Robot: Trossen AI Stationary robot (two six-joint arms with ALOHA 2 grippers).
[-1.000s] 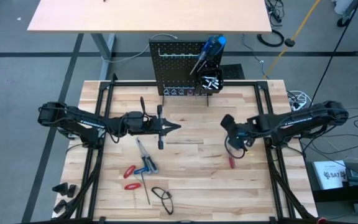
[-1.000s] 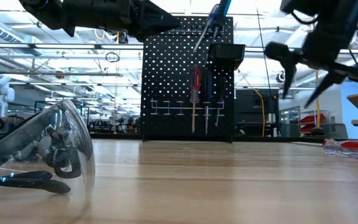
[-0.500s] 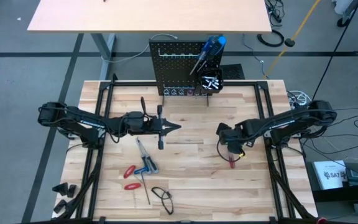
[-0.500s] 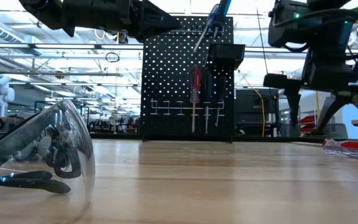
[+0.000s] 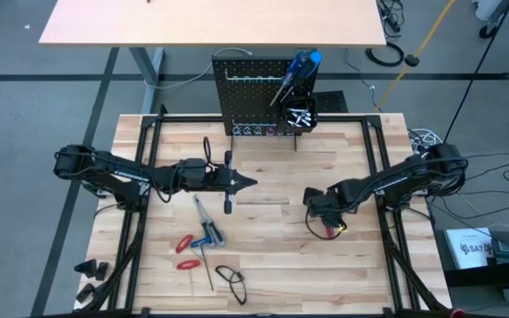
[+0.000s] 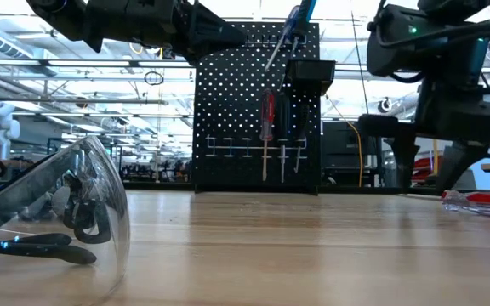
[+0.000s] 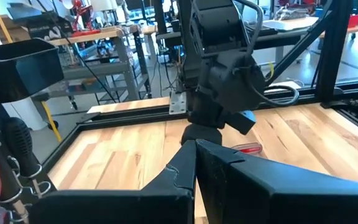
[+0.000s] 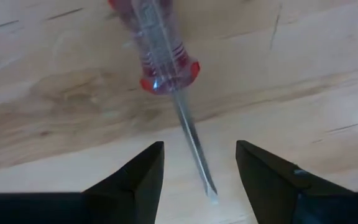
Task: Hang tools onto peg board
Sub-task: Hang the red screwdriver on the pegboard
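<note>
Red-handled screwdriver (image 8: 164, 46) lying flat near the table's right edge (image 5: 374, 265), thin shaft between the parted fingers of the right gripper (image 8: 197, 171), nothing held yet. Best done by settling lower and closing across the shaft or the handle's collar, square to it, so no rolling away on the wood.

Toward the front-left corner, loose tools: red-handled ones (image 5: 185, 251), a blue-handled tool (image 5: 210, 235), thin rods, plus safety glasses (image 6: 54, 208) at the front edge.

Mid-table, left gripper (image 5: 247, 182) hovering, fingers pressed together, empty.

At the back edge, peg board (image 5: 254, 93) upright, with a red and a dark screwdriver already hung and blue-handled ones above the small bin (image 5: 300, 115).

Compared with a second ago: right arm swung inward and dropped low over the screwdriver, opening unchanged; left arm unmoved.
</note>
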